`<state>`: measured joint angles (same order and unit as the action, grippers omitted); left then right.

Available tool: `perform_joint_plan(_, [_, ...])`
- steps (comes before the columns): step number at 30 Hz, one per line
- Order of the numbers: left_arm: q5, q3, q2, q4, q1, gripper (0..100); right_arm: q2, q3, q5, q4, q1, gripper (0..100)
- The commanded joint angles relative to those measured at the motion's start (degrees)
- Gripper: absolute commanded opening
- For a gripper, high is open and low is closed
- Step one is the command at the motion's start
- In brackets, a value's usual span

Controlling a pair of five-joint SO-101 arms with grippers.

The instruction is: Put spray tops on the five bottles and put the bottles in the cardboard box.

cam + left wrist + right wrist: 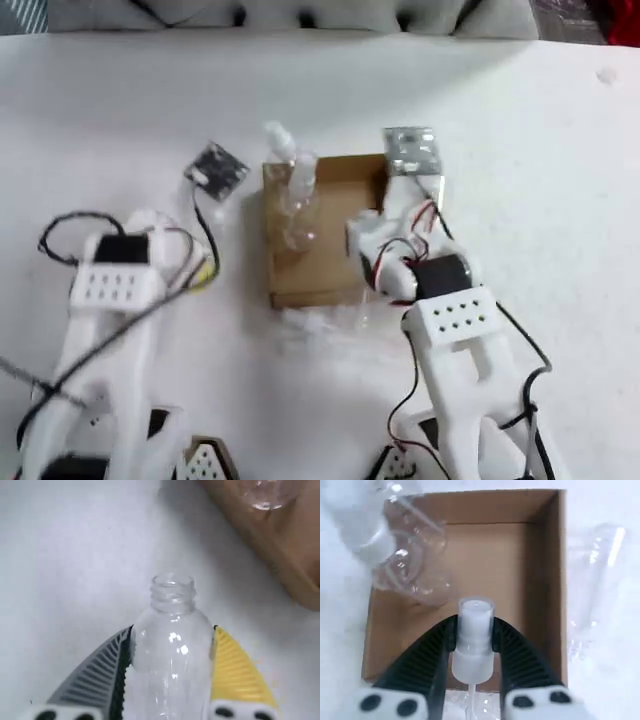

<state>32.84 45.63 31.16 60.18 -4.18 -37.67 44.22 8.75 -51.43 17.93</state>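
From the high view, the cardboard box sits mid-table between the left arm and the right arm. Clear bottles lean in the box's far left corner, and two of them have white tops at the rim. A faint clear shape just in front of the box may be a loose bottle, though this is hard to tell. A black square lies beside the box's far left corner and a silvery square sits at its far right corner.

In the left wrist view, the left gripper is clamped on an uncapped bottle. Its grey and yellow fingers press the shoulders and the threaded neck is bare. The bottle is over the white table, with the box's wall nearby.

In the right wrist view, the right gripper pinches a white spray top between black fingers, and it hangs over the open box. The bottles lean at one corner. Another clear bottle lies on the table just outside the box wall.
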Motion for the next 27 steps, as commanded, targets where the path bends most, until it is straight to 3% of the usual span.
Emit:
perform_joint_plan(1, [-2.3, 5.9, 11.8, -4.8, 5.6, 2, -1.7, -1.2, 8.6, 1.9, -3.5, 1.8])
perform_joint_plan(5, [-7.1, 11.4, 18.0, -9.1, 8.0, 2, -5.8, -0.8, 16.9, 1.6, -3.9, 1.9])
perform_joint_plan(10, [-5.0, 17.9, 25.4, -11.3, 10.1, 2, -11.0, -0.4, 28.2, 1.5, -4.7, 1.9])
perform_joint_plan(16, [1.9, 21.7, 33.7, -6.4, 13.8, 2, -16.5, 5.5, 32.3, 8.3, -7.1, 1.6])
perform_joint_plan(27, [7.1, 27.9, 48.1, 0.1, 18.9, 2, -36.3, 27.5, 34.7, 35.2, -6.5, 1.8])
